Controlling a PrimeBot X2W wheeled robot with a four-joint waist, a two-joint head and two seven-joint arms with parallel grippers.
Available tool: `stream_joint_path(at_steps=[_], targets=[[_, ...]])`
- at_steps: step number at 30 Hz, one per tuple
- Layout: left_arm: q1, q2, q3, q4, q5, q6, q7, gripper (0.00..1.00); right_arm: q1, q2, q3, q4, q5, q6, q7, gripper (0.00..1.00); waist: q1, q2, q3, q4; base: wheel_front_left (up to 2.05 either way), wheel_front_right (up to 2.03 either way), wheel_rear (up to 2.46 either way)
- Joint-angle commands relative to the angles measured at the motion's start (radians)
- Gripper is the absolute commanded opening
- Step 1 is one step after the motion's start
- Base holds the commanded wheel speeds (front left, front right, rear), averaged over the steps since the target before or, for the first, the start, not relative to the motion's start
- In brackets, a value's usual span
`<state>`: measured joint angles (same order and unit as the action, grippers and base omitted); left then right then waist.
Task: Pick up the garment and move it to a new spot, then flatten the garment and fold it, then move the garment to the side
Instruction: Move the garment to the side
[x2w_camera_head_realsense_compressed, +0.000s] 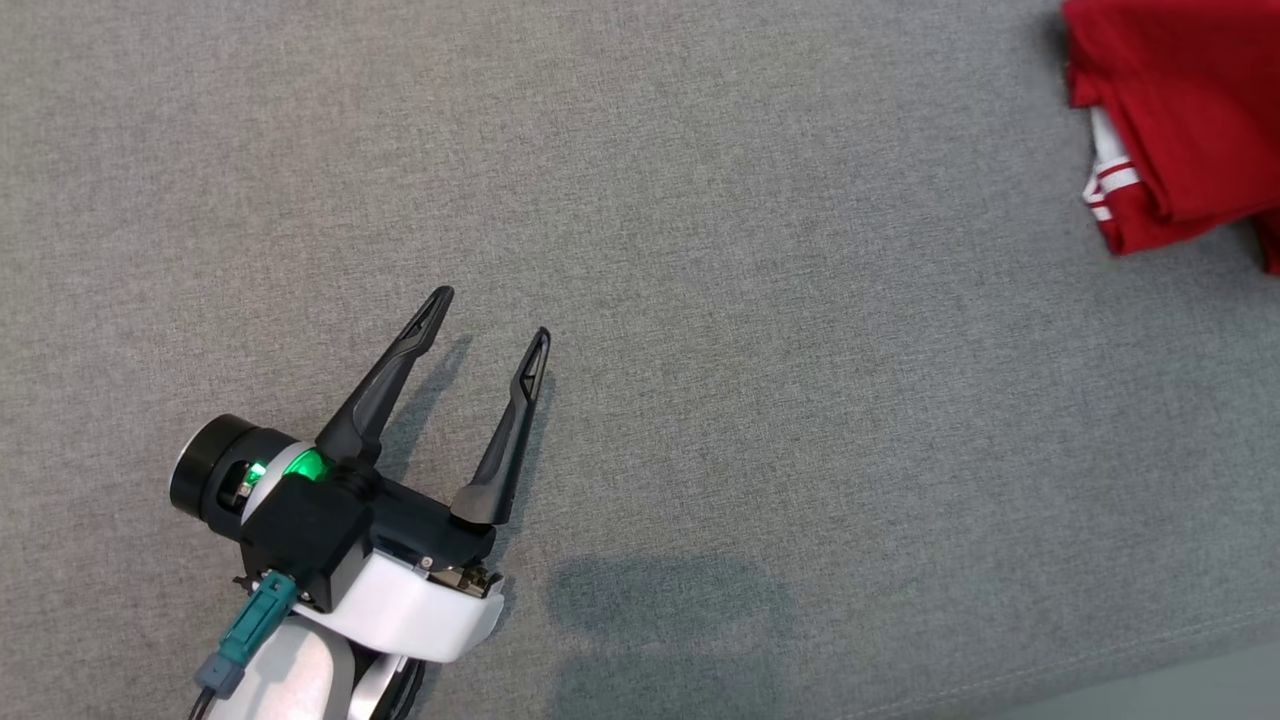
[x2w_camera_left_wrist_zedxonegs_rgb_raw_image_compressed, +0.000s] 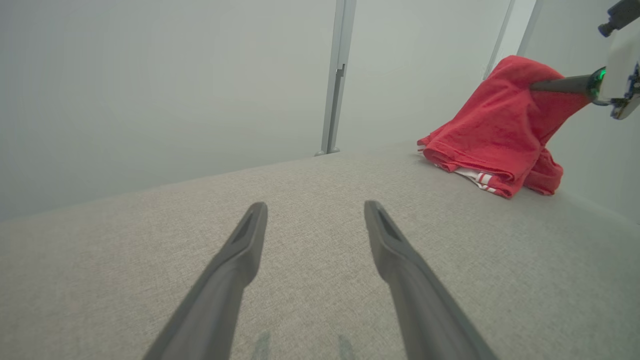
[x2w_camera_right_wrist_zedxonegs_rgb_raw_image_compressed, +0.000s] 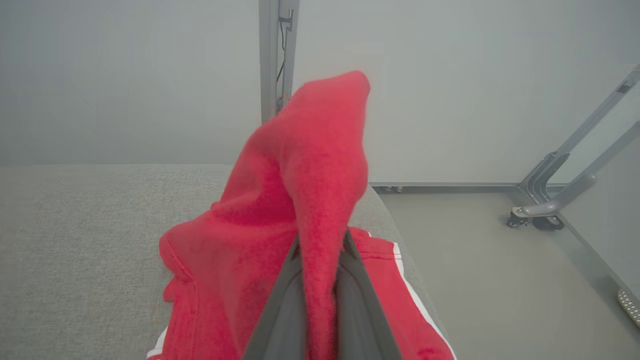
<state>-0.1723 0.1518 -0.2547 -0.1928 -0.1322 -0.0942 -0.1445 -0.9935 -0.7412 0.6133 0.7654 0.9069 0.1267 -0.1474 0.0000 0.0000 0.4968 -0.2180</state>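
Pinched red cloth rises between the two dark fingers of the right gripper (x2w_camera_right_wrist_zedxonegs_rgb_raw_image_compressed: 321, 244): the garment (x2w_camera_right_wrist_zedxonegs_rgb_raw_image_compressed: 310, 165) is clamped there in a raised fold. Its lower part lies heaped on the grey upholstered surface (x2w_camera_head_realsense_compressed: 800, 300), close to the right-hand edge. Well apart from it, the left gripper (x2w_camera_head_realsense_compressed: 491, 315) hovers low over bare fabric, jaws spread wide with nothing between them.
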Motion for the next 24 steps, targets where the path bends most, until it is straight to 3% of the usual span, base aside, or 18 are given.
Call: stream_joint_path(at_steps=[1,9,17,18,19,20,24], targets=[[-0.023,0.014,0.029,-0.039,0.005,0.008,0.004,1.0,0.02,-0.058,-0.014,0.003,-0.01,0.004,0.003,0.0,0.0,0.0,0.004,0.002,0.0,0.0,0.0],[-0.024,0.039,0.03,-0.088,0.01,0.01,0.034,1.0,0.008,-0.108,-0.039,0.038,-0.029,0.004,0.04,0.0,0.0,0.0,0.036,-0.002,0.0,0.0,0.0],[-0.044,0.054,0.019,-0.126,0.015,0.007,0.065,1.0,-0.078,-0.035,-0.048,0.249,-0.154,0.004,-0.002,0.0,0.0,0.0,0.079,-0.005,0.0,0.0,0.0],[-0.046,0.056,0.018,-0.128,0.014,0.007,0.067,1.0,-0.093,-0.023,-0.058,0.291,-0.173,0.004,-0.021,0.26,0.0,0.0,0.082,-0.004,0.0,0.0,0.0],[-0.048,0.058,0.017,-0.13,0.014,0.006,0.069,1.0,-0.108,-0.013,-0.065,0.335,-0.197,0.004,-0.037,0.91,0.0,0.0,0.085,-0.002,0.0,0.0,0.0],[-0.049,0.06,0.016,-0.132,0.013,0.006,0.07,1.0,-0.124,-0.002,-0.071,0.376,-0.22,0.004,-0.053,1.0,0.0,0.0,0.087,-0.001,0.0,0.0,0.0],[-0.051,0.065,0.016,-0.134,0.011,0.008,0.073,1.0,-0.174,0.039,-0.097,0.479,-0.291,0.004,-0.097,1.0,0.0,0.0,0.089,0.004,0.0,0.0,0.0]])
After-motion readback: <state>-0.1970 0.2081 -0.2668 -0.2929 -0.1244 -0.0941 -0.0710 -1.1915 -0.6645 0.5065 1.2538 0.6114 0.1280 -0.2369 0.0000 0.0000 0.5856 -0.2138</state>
